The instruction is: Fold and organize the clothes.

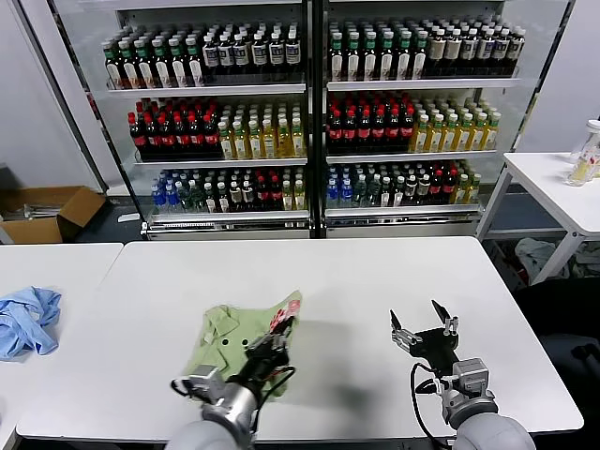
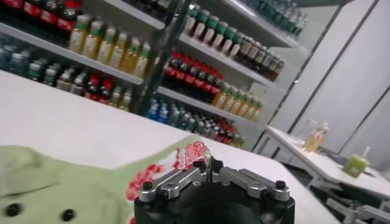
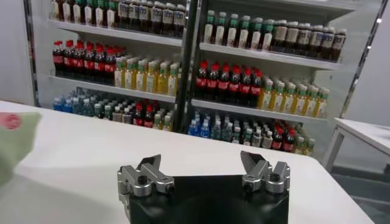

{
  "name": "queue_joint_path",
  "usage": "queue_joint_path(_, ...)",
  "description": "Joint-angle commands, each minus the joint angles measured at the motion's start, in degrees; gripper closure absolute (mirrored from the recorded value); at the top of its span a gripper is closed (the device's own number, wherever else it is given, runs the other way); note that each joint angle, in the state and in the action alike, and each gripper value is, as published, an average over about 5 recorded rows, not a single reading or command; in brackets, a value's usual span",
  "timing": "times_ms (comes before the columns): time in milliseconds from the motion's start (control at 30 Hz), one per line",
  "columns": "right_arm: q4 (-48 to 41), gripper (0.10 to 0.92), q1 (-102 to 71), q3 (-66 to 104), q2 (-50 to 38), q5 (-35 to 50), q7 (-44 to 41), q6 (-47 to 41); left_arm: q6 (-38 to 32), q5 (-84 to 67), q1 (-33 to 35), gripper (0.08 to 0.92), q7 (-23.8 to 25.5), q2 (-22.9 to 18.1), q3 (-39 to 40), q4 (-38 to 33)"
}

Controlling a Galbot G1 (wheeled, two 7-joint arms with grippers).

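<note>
The light green shirt (image 1: 220, 339) lies bunched on the white table (image 1: 375, 272), dark buttons up, with its red-and-white print (image 1: 287, 314) at the right edge. My left gripper (image 1: 277, 330) sits over the shirt's right part, shut on a thin fold of fabric near the print. In the left wrist view the gripper's (image 2: 208, 164) tips meet just in front of the print (image 2: 194, 152), above the shirt (image 2: 36, 182). My right gripper (image 1: 416, 314) hovers open and empty over bare table to the shirt's right. In the right wrist view this gripper (image 3: 201, 159) is wide open, and the shirt (image 3: 12, 143) shows at the edge.
A crumpled blue cloth (image 1: 23, 319) lies on a second table at the left. Glass-door shelves of bottles (image 1: 309, 122) stand behind the table. A cardboard box (image 1: 47, 211) sits on the floor at the back left. Another white table (image 1: 553, 183) stands at the right.
</note>
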Motion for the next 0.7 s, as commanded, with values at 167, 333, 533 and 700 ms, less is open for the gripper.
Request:
queue_joint_path(167,0.7,0.203,-0.4,0.3,0.2,-0.9,0.0,-0.3,-6.0,5.0,-8.8,0.843,-0.4,-7.0,7.5,11.0)
queue_joint_path(333,0.5,0.203,0.1,-0.3,0.9,-1.3,0.0,-0.4,-7.2,7.8,-7.5,0.693,1.8,-2.9,6.0,6.0)
queue_joint_path(533,-1.1,0.203,3.2,-5.1,2.5,3.9,0.5,-2.3,-13.9,18.6,-1.1,0.520,6.7,7.7,-4.0,-0.1)
queue_joint_path(700,-5.7,0.203,6.9,-15.0,5.4,14.8,3.0,-6.5,-17.4,20.7,3.9,0.373,6.8,13.9,-16.7,0.1)
